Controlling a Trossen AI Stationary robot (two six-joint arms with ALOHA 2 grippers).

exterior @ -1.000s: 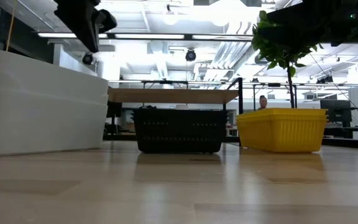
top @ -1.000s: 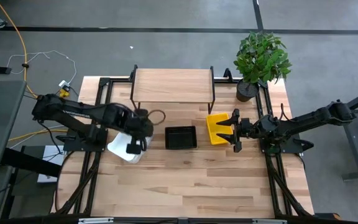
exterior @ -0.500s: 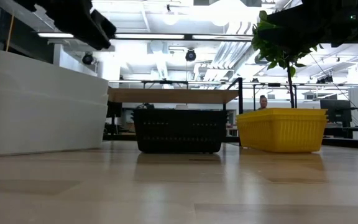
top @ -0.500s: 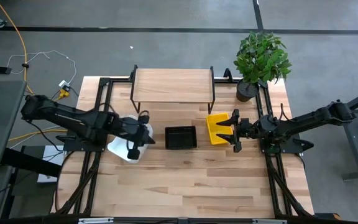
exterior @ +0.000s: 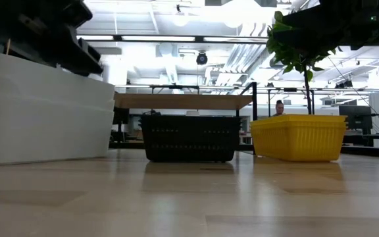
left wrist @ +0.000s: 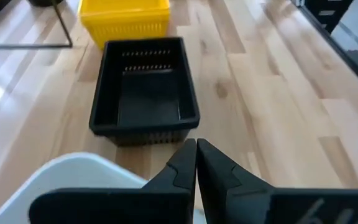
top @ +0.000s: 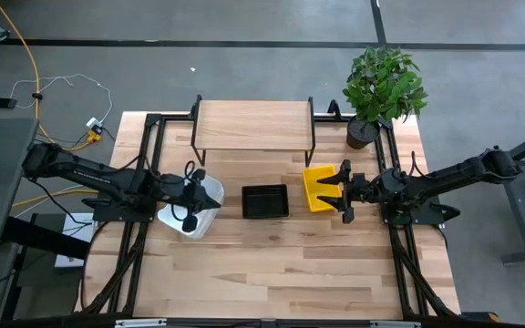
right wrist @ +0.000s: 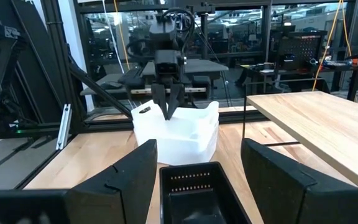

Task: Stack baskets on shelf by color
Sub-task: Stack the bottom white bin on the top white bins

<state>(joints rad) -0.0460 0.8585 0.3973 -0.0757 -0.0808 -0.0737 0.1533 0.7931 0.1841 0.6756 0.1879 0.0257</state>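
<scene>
Our left tool (top: 192, 194) hangs pressed together above the white basket (top: 203, 214), empty; our right tool (top: 335, 191), spread, straddles the yellow basket (top: 317, 189); the black basket (top: 265, 201) lies between them, long axis along the shelf (top: 252, 126), roughly equidistant.

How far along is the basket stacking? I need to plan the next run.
Nothing looks done: the shelf top is bare. In hand, little: the left pincer is shut, empty, over the white baskets; the right pincer is open beside the yellow basket. Left to do: white, black basket and yellow all sit on the table.
</scene>
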